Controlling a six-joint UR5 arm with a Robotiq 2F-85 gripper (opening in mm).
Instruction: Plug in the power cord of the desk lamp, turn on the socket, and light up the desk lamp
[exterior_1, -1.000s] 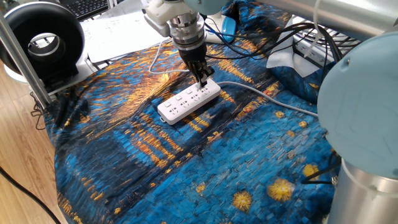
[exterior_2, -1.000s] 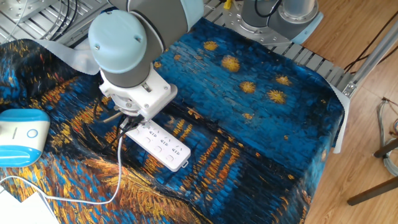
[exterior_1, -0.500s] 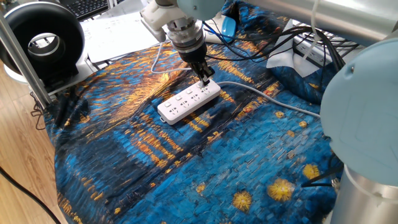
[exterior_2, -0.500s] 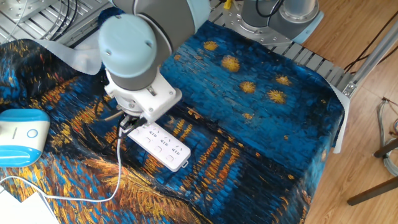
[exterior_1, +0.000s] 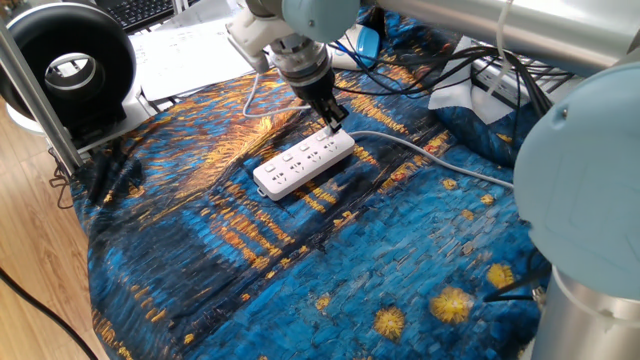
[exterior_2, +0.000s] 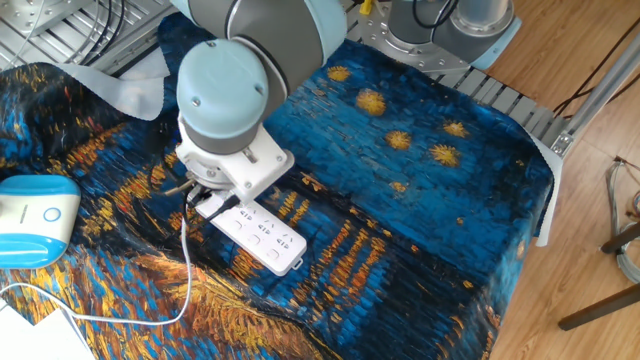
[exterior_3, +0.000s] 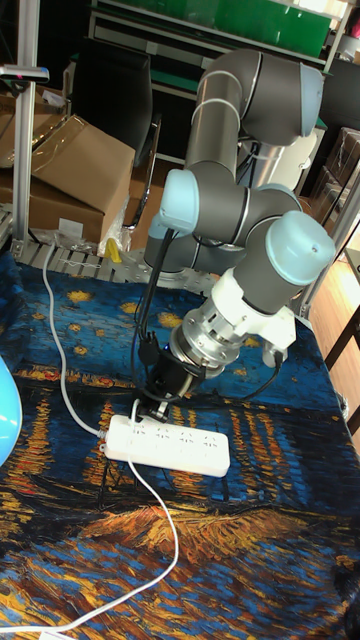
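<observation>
The white oblong plastic power strip lies flat on the surface, which is covered by a blue-and-gold painted-pattern cloth. A thicker grey-white cable leaves one of its short ends. The black two-finger gripper is tilted and poised at that same end of the strip, at or just above the outermost outlet. The jaws are set around a small white plug; whether they actually pinch it cannot be told. In the tall fixed view, the thin white power cord runs from the gripper down across the cloth toward the near edge. In the other fixed view, the desk lamp's rounded light-blue base rests on the cloth, well apart from the strip. A large black ring-shaped device on a white base stands beyond the cloth's far corner.
</observation>
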